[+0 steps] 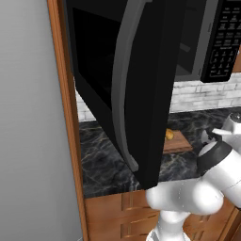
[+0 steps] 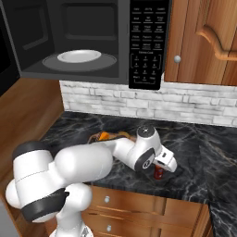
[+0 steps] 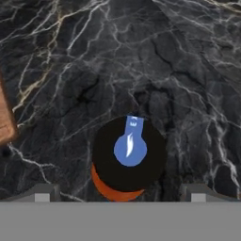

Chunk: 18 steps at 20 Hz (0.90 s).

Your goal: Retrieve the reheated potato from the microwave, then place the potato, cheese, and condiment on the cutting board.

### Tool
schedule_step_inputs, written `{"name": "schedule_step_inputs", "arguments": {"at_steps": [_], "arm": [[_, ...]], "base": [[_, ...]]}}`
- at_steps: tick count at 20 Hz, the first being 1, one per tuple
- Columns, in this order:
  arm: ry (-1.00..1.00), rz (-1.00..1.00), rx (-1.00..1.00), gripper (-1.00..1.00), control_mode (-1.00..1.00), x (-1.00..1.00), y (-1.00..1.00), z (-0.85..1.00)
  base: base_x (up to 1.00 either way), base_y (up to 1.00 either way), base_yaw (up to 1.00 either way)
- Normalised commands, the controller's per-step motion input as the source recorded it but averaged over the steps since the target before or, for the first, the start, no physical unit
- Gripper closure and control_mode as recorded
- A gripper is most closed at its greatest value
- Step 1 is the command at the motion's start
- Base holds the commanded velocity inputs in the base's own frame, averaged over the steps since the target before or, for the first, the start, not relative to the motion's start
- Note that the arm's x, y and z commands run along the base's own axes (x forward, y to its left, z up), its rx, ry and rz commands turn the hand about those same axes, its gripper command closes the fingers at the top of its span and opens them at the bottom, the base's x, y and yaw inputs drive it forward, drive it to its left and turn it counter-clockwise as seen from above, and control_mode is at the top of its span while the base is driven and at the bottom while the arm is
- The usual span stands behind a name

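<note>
You're hovering the gripper (image 3: 120, 195) straight above the condiment (image 3: 127, 157), looking down on its black cap with the red body peeking out underneath. The fingers (image 3: 43, 193) are standing wide apart, one on each side of the cap, gripping nothing yet. In the right base view the condiment (image 2: 159, 172) is standing upright on the counter (image 2: 208, 157), just under the hand, near the front edge.

Progress, as I'm reading it: the potato step is looking done. The microwave (image 2: 92, 41) is hanging open, and its plate (image 2: 79, 56) is sitting bare on the turntable, no potato on it. The door (image 1: 136, 84) is swinging out wide in the left base view.

The board (image 1: 176, 142) is lying on the counter behind that door, with something yellow-orange (image 1: 169, 134) sitting on it. An orange bit (image 2: 104, 135) is also showing at the board past the arm in the right base view. I'm not able to tell which is potato and which is cheese, so you shouldn't count both as placed.

The condiment is clearly still off the board; a corner of the board (image 3: 5, 123) is showing well to the side in the hand view. Remaining: you're needing to drop, close on the bottle, carry it over and set it on the board.
</note>
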Motion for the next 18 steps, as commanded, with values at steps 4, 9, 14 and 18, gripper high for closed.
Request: {"name": "schedule_step_inputs", "arguments": {"at_steps": [4,9,14,18], "arm": [[0.0,0.0,0.0,-1.0,-1.0,0.05,-0.1,-0.04],[0.0,0.0,0.0,-1.0,-1.0,0.13,-0.04,-0.06],[0.0,0.0,0.0,-1.0,-1.0,0.17,0.0,-0.16],[0.0,0.0,0.0,1.0,-1.0,0.04,0.0,-0.14]], "base": [[0.0,0.0,0.0],[0.0,0.0,0.0],[0.0,0.0,0.0],[0.0,0.0,0.0]]}}
